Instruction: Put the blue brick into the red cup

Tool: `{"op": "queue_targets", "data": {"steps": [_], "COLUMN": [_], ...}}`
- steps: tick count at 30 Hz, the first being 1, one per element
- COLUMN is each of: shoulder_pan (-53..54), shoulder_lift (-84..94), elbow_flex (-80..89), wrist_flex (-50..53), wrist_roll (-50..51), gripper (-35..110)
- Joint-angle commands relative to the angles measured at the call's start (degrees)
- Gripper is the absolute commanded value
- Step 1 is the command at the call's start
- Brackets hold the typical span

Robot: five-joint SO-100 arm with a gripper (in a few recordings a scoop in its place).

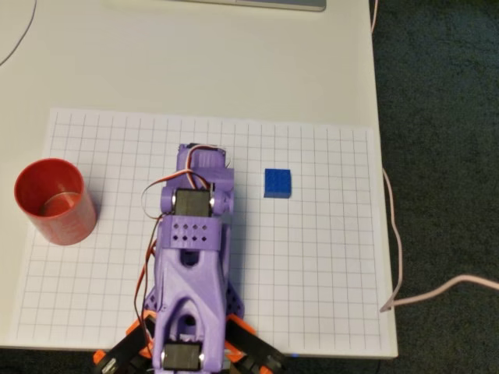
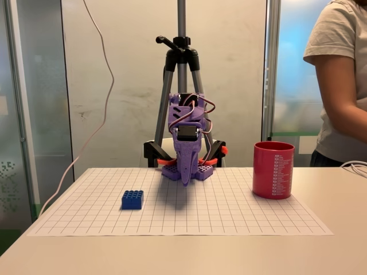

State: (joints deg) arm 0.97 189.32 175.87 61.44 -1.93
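The blue brick [image 1: 277, 183] lies flat on the grid paper, studs up, right of the purple arm [image 1: 195, 234] in the overhead view and at the left in the fixed view [image 2: 132, 199]. The red cup [image 1: 53, 201] stands upright at the paper's left edge in the overhead view, and on the right in the fixed view [image 2: 273, 170]. My gripper [image 2: 186, 180] hangs tip-down over the paper between brick and cup, touching neither. Its fingers taper together to one point, shut on nothing.
White grid paper [image 1: 312, 273] covers part of the table. The table's right edge [image 1: 382, 156] drops to dark floor, where a pink cable [image 1: 437, 292] runs. In the fixed view a tripod [image 2: 182, 69] stands behind the arm and a person [image 2: 344, 86] stands beyond the cup.
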Motion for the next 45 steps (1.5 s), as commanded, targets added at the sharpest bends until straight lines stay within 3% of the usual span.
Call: {"op": "queue_targets", "data": {"steps": [1, 21, 35, 45], "shoulder_pan": [-4.48, -3.25, 27.77, 37.18], "shoulder_lift": [-0.18, -0.18, -15.03, -46.41], "elbow_flex": [-0.70, -2.55, -41.13, -75.59], "wrist_flex": [0.09, 2.29, 12.66, 29.88], "wrist_roll": [-5.62, -2.20, 5.19, -7.82], "gripper": [0, 0, 0, 0]}}
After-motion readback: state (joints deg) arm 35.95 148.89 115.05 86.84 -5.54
